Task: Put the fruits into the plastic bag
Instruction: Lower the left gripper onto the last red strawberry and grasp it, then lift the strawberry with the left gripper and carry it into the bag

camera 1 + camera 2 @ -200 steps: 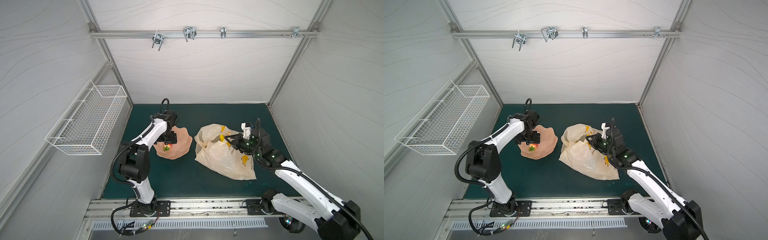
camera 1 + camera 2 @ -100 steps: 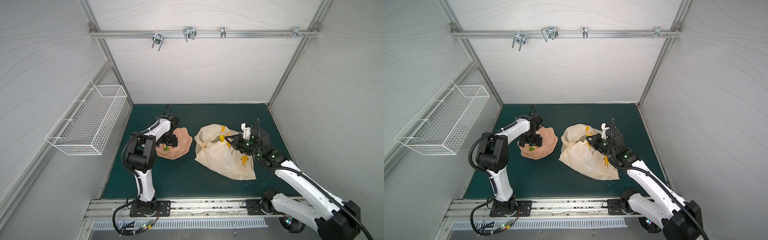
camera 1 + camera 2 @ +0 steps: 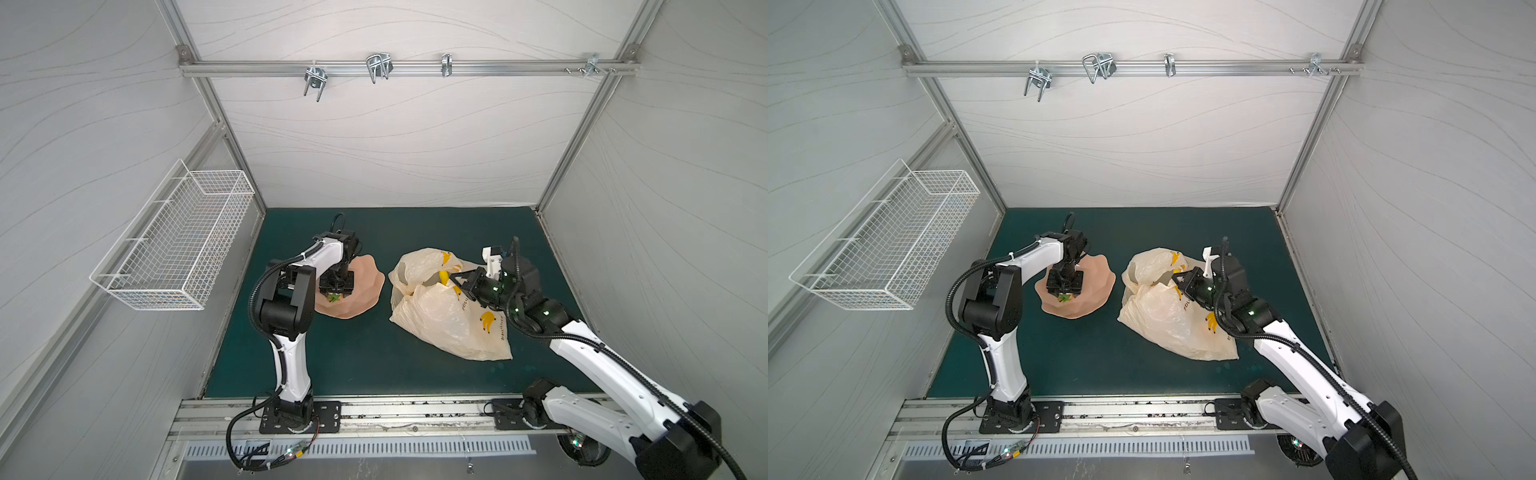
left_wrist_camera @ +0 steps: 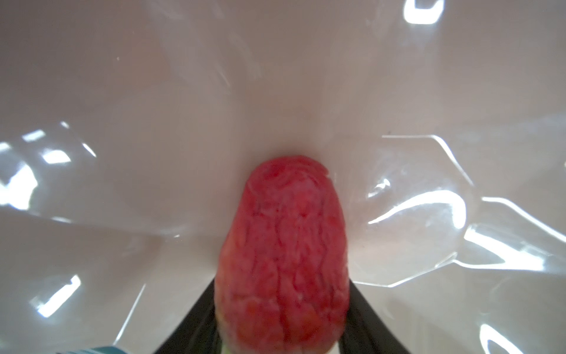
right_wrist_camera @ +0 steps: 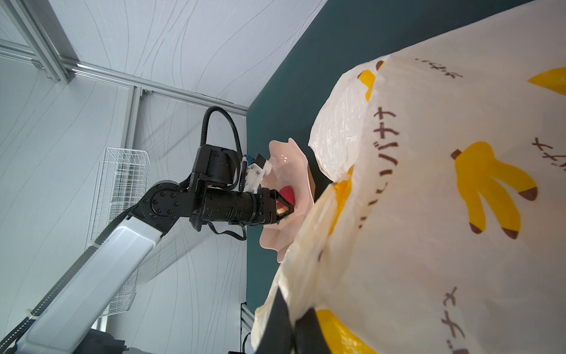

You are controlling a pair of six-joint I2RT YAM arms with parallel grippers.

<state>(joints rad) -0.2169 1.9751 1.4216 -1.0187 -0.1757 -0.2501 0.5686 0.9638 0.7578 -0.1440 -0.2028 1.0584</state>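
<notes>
A red strawberry point(image 4: 283, 254) lies in the peach-pink dish point(image 3: 365, 286); its green leaves point(image 3: 333, 297) show in both top views. My left gripper point(image 3: 336, 291) points down into the dish and is closing on the strawberry, one black finger point(image 4: 202, 309) against each side. The cream plastic bag point(image 3: 440, 320) with banana prints lies on the right of the green mat. My right gripper point(image 3: 459, 282) is shut on the bag's upper edge point(image 5: 309, 294) and holds its mouth raised. A yellow piece point(image 3: 444, 276) shows inside the mouth. Other fruits are hidden.
A white wire basket point(image 3: 178, 253) hangs on the left wall. A metal rail with hooks point(image 3: 378, 68) runs across the back wall, high up. The dish and the bag sit close together on the mat point(image 3: 353, 353).
My left arm has folded and sunk lower over the dish, and its jaws are closing from wide open onto the strawberry. The right arm and the bag have not moved.
</notes>
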